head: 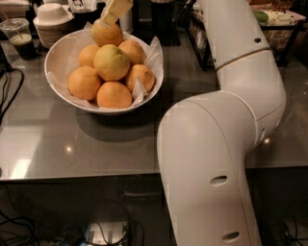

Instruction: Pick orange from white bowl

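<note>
One gripper (111, 13), grip unclear, meets the round orange (107, 36) in the paper-lined white bowl (56, 56).

Hand (110, 16) at orange (107, 35) in white bowl (54, 62)

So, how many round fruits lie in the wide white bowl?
7 in the wide white bowl: dull golden-yellow orange at the back, under the gripper; yellow-green fruit in the middle; five deep-orange fruits around it. Others may be hidden beneath.
</note>
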